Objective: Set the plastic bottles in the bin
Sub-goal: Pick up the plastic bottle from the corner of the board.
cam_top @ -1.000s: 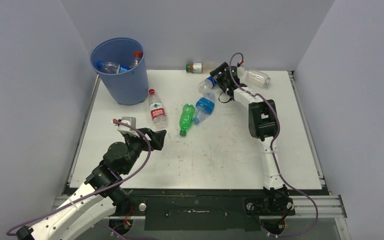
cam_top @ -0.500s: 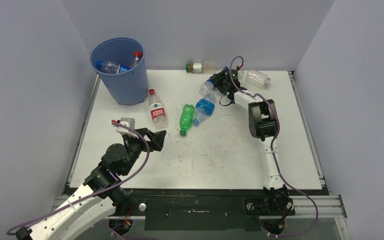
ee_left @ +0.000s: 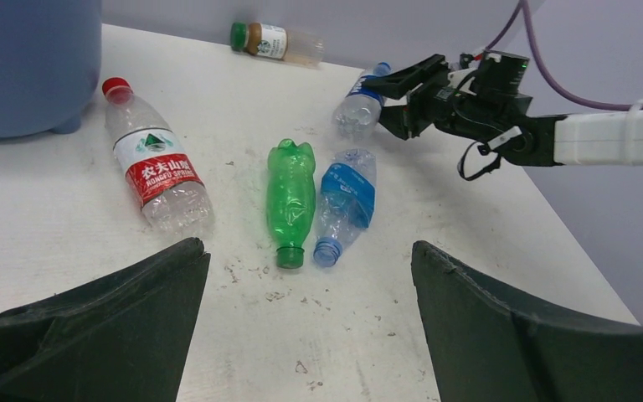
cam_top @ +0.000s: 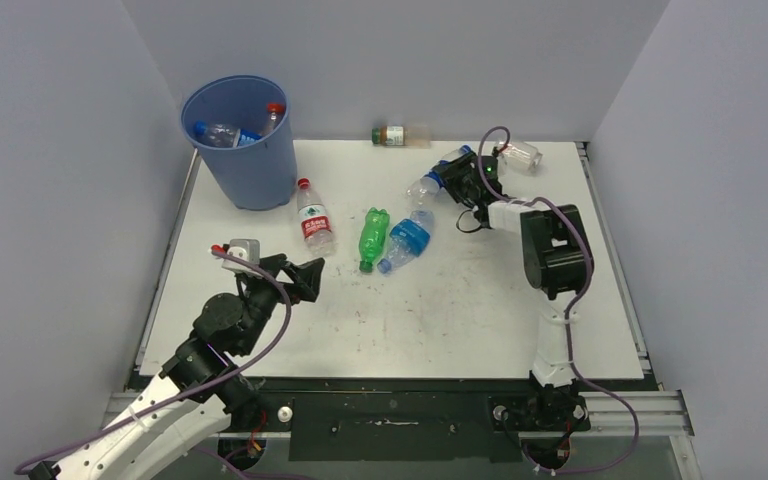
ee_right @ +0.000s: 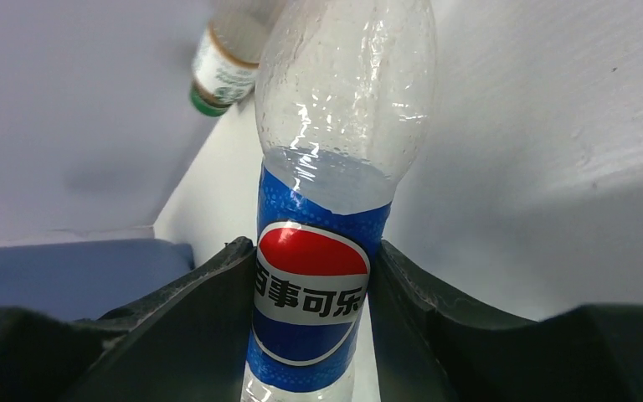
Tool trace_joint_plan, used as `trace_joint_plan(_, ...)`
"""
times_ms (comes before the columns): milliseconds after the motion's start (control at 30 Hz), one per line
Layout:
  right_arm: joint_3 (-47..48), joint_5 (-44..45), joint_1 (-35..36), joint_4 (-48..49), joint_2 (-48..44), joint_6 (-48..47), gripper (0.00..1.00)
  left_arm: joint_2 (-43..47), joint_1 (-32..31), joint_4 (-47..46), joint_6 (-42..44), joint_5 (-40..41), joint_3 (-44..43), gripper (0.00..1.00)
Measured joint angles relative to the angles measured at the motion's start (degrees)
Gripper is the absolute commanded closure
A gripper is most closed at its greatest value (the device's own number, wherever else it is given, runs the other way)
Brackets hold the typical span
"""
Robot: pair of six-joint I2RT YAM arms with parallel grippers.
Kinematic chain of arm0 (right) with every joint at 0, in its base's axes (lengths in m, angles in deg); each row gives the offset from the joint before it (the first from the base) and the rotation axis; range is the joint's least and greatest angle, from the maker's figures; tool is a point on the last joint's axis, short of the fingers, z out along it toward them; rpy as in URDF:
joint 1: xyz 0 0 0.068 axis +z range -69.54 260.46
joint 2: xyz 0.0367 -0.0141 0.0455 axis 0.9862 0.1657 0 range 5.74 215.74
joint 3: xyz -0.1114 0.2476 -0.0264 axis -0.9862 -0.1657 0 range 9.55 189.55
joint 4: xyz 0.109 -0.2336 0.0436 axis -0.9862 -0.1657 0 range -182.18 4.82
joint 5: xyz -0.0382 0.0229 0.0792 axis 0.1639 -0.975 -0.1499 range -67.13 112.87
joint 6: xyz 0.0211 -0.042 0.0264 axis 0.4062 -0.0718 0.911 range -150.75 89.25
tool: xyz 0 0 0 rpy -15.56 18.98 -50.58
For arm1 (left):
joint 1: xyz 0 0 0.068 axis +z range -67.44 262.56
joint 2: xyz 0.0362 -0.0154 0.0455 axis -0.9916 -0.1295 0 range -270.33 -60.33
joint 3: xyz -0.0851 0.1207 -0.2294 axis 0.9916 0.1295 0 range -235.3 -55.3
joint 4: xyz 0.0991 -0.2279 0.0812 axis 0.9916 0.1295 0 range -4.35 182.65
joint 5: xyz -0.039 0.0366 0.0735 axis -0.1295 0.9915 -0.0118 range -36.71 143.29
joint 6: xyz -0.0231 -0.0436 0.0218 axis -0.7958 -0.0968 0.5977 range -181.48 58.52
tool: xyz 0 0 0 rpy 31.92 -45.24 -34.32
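From above, the bin stands at the far left corner of the table with a blue-capped bottle and a red-capped bottle inside, while a red-labelled bottle, a green bottle and a blue-labelled bottle lie mid-table and the right gripper clasps the Pepsi bottle near the far edge. In the left wrist view, the left gripper holds nothing, its fingers spread wide short of those three lying bottles, the bin just beyond the red-labelled one. In the right wrist view, both fingers press the Pepsi bottle's label, with a green-capped bottle lying beyond it at the far edge
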Motion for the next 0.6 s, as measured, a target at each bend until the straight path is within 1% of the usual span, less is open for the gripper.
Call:
trace_joint_plan(133, -9.0, -1.2, -0.5, 5.6, -10.2, -0.2, 0.66, 0.6, 0.0, 0.0, 0.7, 0.8, -0.1, 0.10)
trace_joint_plan(267, -18.0, -2.8, -0.6, 13.6, -22.1, -1.5, 0.66, 0.5, -0.2, -0.1, 0.9, 1.0, -0.2, 0.10)
trace_joint_plan(400, -26.8, -6.5, 0.1, 22.5, -32.4, -4.4, 0.66, -0.4, -0.2, -0.9, 0.5, 0.9, -0.2, 0.08)
trace_joint_plan(500, -35.1, -9.0, 3.6, 25.6, -41.1, -9.9, 0.66, -1.8, -0.2, -3.3, -0.9, -0.3, -0.2, 0.04)
trace_joint_plan(600, -41.0, -10.8, 11.7, 22.3, -50.4, -18.5, 0.66, -3.5, -0.2, -6.7, -2.3, -2.8, -0.6, 0.03)
